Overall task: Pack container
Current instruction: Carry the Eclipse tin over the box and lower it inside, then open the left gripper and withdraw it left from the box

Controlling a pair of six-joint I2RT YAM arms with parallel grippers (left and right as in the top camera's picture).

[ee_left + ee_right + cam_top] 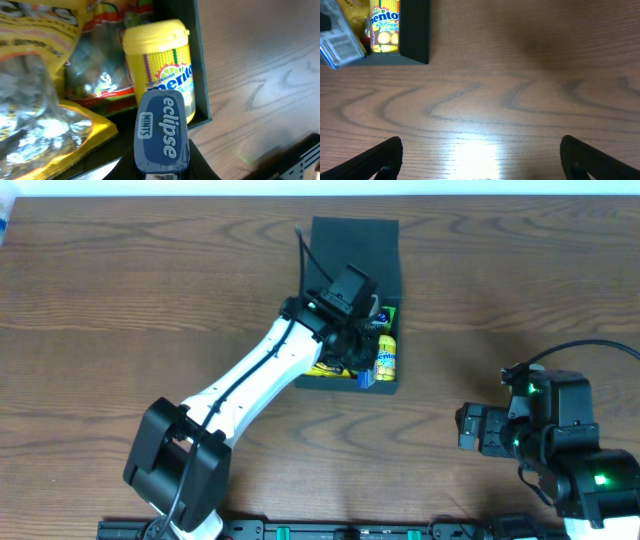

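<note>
Overhead, the dark teal container [355, 255] sits on the wooden surface [120, 300] toward its far edge, with the flap lid folded back and the box open. Inside, against the container's right wall, is a yellow Mentos bottle [160, 65]. Crinkled yellow snack packets [45, 130] fill the space to its left. The left tool [362, 352] reaches over the container's near right corner, clamped narrow on a blue Eclipse mint tin [162, 132]. The tin is held in the air over the near rim, just in front of the bottle – whether the two touch cannot be told. Well to the right of the container, nearer the robot, the right tool [468, 430] hangs over the wood with its jaws spread wide, holding nothing.
</note>
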